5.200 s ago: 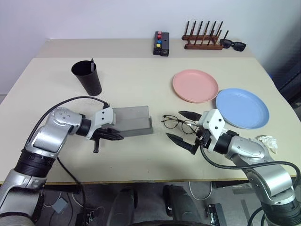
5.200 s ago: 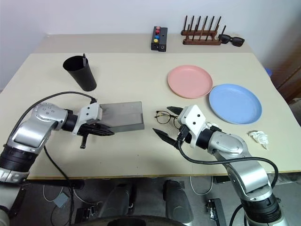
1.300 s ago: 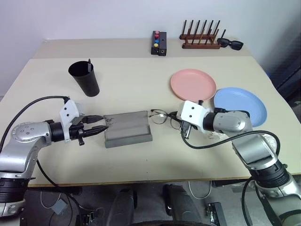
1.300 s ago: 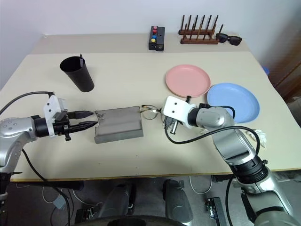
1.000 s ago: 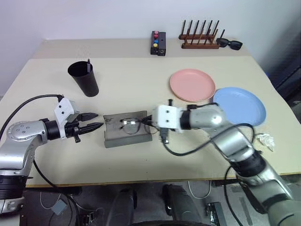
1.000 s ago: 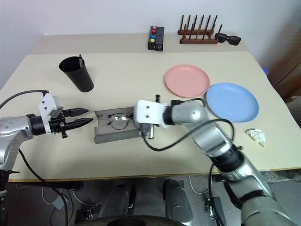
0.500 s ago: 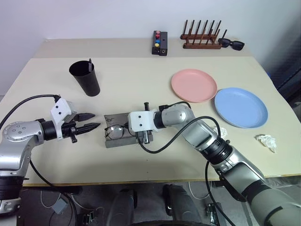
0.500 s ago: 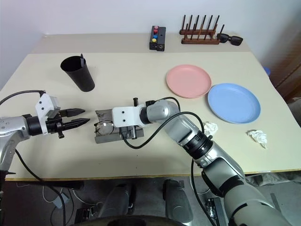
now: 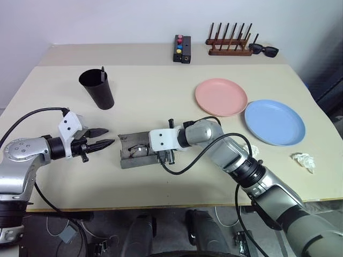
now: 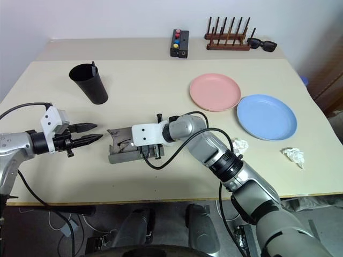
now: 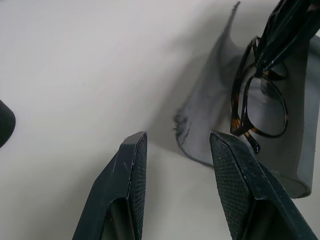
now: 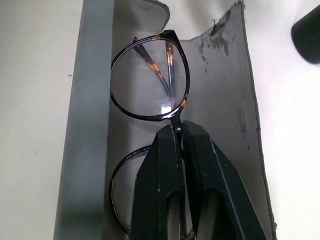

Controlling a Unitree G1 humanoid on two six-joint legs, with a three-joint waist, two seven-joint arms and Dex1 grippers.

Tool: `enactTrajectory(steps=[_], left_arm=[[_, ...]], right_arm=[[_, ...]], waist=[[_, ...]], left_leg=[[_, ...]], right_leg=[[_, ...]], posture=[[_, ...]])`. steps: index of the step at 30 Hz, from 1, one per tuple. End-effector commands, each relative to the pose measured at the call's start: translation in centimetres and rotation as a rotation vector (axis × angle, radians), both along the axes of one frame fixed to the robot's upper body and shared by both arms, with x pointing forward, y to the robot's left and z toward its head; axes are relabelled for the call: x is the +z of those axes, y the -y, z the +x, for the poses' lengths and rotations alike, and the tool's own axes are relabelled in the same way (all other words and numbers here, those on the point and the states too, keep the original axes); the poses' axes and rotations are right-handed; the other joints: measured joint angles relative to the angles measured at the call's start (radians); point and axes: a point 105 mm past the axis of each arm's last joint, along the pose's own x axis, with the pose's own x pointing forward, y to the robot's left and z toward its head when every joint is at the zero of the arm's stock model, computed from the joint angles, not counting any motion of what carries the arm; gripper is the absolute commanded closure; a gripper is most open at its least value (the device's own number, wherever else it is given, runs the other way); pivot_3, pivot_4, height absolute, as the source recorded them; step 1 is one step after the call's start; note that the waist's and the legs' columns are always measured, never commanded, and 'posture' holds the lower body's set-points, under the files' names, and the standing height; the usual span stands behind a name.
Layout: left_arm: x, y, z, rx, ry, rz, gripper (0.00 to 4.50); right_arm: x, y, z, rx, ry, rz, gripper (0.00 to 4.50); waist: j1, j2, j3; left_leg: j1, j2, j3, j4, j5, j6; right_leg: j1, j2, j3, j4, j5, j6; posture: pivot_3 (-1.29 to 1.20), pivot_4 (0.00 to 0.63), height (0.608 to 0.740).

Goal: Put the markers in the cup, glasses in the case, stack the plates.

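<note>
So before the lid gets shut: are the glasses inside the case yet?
In, but not released: the glasses lie in the open case, with the right gripper shut on their bridge.

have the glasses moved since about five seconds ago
Yes. The glasses lay on the table beside the case, on the blue plate's side; now the right gripper holds them inside the open case.

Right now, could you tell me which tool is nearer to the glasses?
The right. The right tool is shut on the glasses at their bridge, over the open case. The left tool hovers open beside the case's end, apart from them.
</note>
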Motion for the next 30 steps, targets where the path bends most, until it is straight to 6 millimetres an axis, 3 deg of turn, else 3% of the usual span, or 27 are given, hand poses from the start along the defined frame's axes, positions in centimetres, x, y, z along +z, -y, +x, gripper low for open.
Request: enactTrajectory(steps=[1,4,9,15,19,22,24,26,28,30], left_arm=[[1.1,0.5,0.2,-0.02,0.051,0.008,2.52],[1.1,0.6,0.3,-0.023,0.052,0.008,2.52],[1.2,0.7,0.5,-0.021,0.059,0.005,2.52],[2.8,1.2,1.0,-0.018,0.081,-0.067,2.52],[3.2,1.4,1.5,-0.011,0.092,-0.078,2.52],[3.6,1.5,2.3,0.018,0.099,-0.099,1.74],[3.9,1.6,3.0,0.039,0.126,-0.092,0.8],[3.9,2.0,3.6,0.044,0.155,-0.069,0.01],[3.6,2.5,4.0,0.045,0.154,-0.061,0.01],[3.4,3.2,4.1,0.02,0.145,-0.067,0.58]], right_arm=[[0.8,-0.3,-0.8,0.036,0.008,0.012,4.47],[0.9,-0.4,-1.1,0.047,-0.002,0.015,3.52],[2.5,-0.4,-0.5,0.022,0.032,0.07,1.12],[5.8,0.0,-1.2,0.052,0.034,0.174,1.12],[6.5,0.1,-1.3,0.032,0.04,0.224,1.12],[6.7,0.5,-1.0,0.002,0.047,0.246,1.09],[6.8,0.8,-1.0,-0.021,0.043,0.266,1.09],[6.7,1.5,-0.9,-0.052,0.04,0.281,1.62],[6.6,2.1,-0.9,-0.081,0.04,0.286,1.62],[6.4,2.7,-1.0,-0.105,0.04,0.29,1.64]], waist=[[0.0,0.0,0.0],[-0.001,0.0,0.0],[-0.001,0.0,0.0],[0.001,0.0,0.0],[-0.001,0.0,0.0],[-0.001,0.0,0.0],[0.001,0.0,0.0],[0.003,0.0,0.0],[0.002,0.0,0.0],[0.002,0.0,0.0]], left_leg=[[0.0,0.0,0.0,0.0,0.0,0.0],[0.0,0.0,0.0,0.0,0.0,0.0],[0.0,0.0,0.0,0.0,0.0,0.0],[0.0,0.0,0.0,0.0,0.0,0.0],[0.0,0.0,0.0,0.0,0.0,0.0],[0.0,0.0,0.0,0.0,0.0,0.0],[0.0,0.0,0.0,0.0,0.0,0.0],[0.0,0.0,-0.001,0.0,0.0,0.0],[0.0,-0.001,0.0,0.0,0.0,0.0],[0.0,-0.002,0.0,0.0,0.0,0.0]], right_leg=[[0.0,0.0,0.0,0.0,0.0,0.0],[0.0,0.0,0.0,0.0,0.0,0.0],[0.0,0.0,0.0,0.0,0.0,0.0],[0.0,0.0,0.0,0.0,0.0,0.0],[0.0,0.0,0.0,0.0,0.0,0.0],[0.0,0.0,0.0,0.0,0.0,0.0],[0.0,0.0,0.0,0.0,0.0,0.0],[0.0,0.0,0.0,0.0,0.0,0.0],[0.0,-0.001,0.0,0.0,0.0,0.0],[0.0,-0.001,0.0,0.0,0.0,0.001]], posture=[[0.0,0.15,0.735],[0.0,0.15,0.735],[0.0,0.15,0.735],[0.0,0.15,0.735],[0.0,0.15,0.735],[0.0,0.15,0.735],[0.0,0.15,0.735],[0.0,0.15,0.735],[0.0,0.15,0.735],[0.0,0.15,0.735]])
